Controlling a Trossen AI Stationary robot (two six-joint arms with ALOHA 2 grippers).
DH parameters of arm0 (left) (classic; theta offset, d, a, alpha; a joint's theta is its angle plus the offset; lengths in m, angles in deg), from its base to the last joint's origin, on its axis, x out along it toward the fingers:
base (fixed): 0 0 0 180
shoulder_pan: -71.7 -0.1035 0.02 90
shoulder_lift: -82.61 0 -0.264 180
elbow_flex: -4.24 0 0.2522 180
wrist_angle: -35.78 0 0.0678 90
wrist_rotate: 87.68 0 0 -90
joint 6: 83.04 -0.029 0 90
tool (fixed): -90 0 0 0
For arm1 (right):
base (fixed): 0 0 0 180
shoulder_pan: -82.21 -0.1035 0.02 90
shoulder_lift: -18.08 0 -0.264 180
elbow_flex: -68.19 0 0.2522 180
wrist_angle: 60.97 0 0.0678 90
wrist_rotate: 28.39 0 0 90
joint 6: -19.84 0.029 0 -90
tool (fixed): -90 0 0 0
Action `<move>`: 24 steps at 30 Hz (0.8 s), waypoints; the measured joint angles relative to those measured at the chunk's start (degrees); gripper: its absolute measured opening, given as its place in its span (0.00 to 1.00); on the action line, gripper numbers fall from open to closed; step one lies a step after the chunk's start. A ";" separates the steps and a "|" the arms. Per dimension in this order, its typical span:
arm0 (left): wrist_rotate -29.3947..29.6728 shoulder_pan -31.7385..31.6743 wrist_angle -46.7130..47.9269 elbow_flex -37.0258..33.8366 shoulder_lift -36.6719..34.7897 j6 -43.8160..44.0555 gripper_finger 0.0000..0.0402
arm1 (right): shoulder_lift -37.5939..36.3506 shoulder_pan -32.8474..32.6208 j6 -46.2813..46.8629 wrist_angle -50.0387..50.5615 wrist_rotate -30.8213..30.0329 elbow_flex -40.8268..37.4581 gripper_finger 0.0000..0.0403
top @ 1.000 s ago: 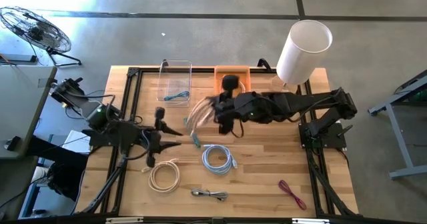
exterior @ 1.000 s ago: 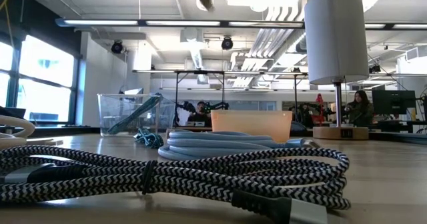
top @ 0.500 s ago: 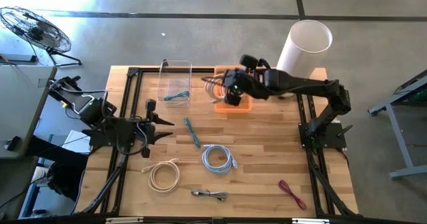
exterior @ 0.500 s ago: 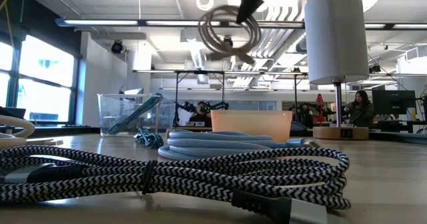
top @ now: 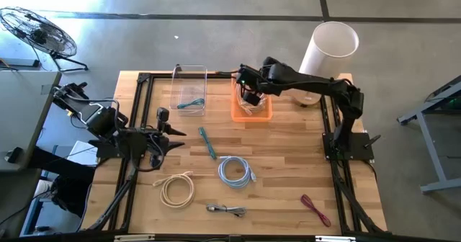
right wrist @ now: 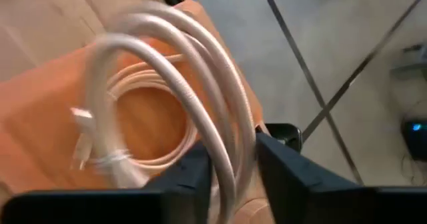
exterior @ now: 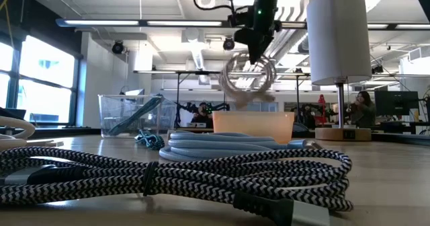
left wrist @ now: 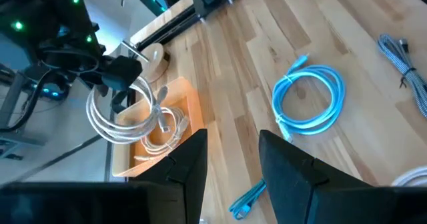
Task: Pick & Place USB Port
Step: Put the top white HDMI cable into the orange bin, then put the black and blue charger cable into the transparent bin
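Note:
My right gripper (top: pixel 248 96) hangs over the orange bin (top: pixel 253 115) at the table's far edge, opening on a coiled white cable (exterior: pixel 248 78). In the left wrist view the coil (left wrist: pixel 122 114) dangles above the bin (left wrist: pixel 190 104). Another white cable (left wrist: pixel 160 136) lies inside the bin. My left gripper (top: pixel 173 131) is open at the table's left side, above the wood, with nothing between its fingers (left wrist: pixel 190 164). My right gripper has the top of the coil (right wrist: pixel 230 141) between its two fingers, with several strands together. The fingers slant down from the table's right side. The coil hangs upright below them, clear of the table, its lower loop (exterior: pixel 250 103) just above the bin's rim.
A clear bin (top: pixel 189 91) holding a blue cable stands left of the orange one. On the table lie a teal cable (top: pixel 207 142), a light blue coil (top: pixel 235 171), a cream coil (top: pixel 177 189), a braided cable (top: pixel 227 210) and a red cable (top: pixel 315 209). A white cylinder (top: pixel 328 51) stands far right.
My right gripper has carried the white coil from above the table's middle toward the far edge, over the orange bin. It has then come down and turned, and the coil now hangs just above the bin.

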 joint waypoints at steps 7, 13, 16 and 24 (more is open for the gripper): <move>0.17 0.00 1.79 0.00 0.00 -1.44 0.33 | 0.23 1.16 0.61 -0.38 1.96 0.00 0.57; 3.87 0.00 4.62 0.00 0.00 -1.53 0.33 | -0.53 -0.30 -4.17 0.43 3.28 0.00 0.72; 4.58 0.00 7.10 0.00 0.00 -0.87 0.33 | -1.57 -1.89 -4.76 0.78 10.91 0.00 0.73; -2.13 0.01 16.99 0.00 1.09 8.29 0.33 | -4.59 -8.46 -5.64 4.96 36.29 0.00 0.73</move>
